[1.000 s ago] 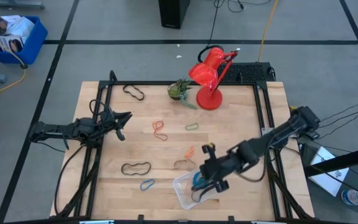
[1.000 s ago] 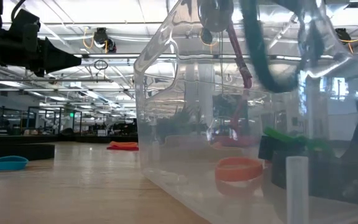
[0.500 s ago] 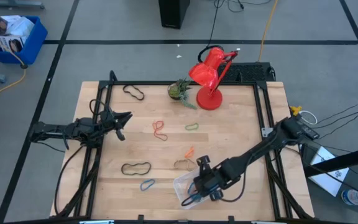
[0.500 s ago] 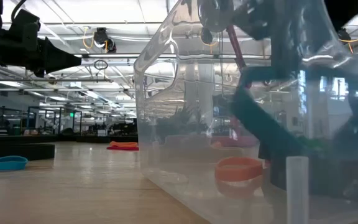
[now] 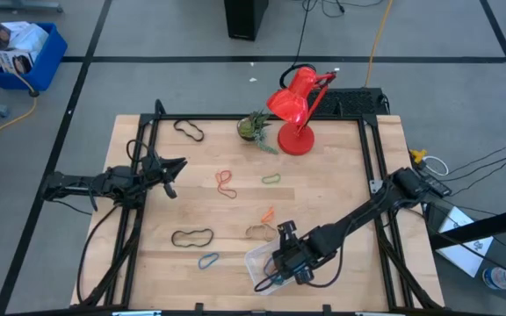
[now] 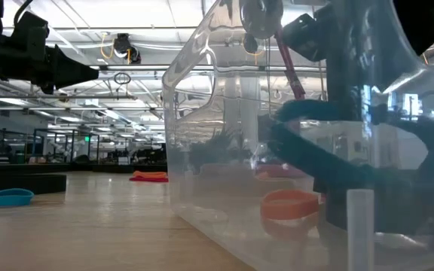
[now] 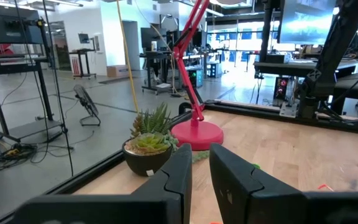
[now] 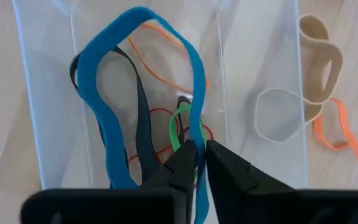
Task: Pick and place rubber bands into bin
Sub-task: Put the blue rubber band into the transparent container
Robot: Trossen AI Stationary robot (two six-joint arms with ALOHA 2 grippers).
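Right gripper (image 8: 201,155) reached down into the clear bin (image 5: 257,261), fingers nearly closed around a wide blue rubber band (image 8: 107,93).
The band looped over thinner black, red, green and orange ones; the left gripper (image 5: 176,165) waited near the table's left edge, fingers almost together.

From my seat, the blue rubber band (image 8: 104,93) runs down between my right gripper's fingers (image 8: 229,171), but I can't tell whether they pinch it. In the low view the bin (image 6: 202,150) overflows the frame, blurring everything inside. Ahead of my left gripper's fingers (image 7: 173,177), the red lamp (image 7: 194,93) loses its head.
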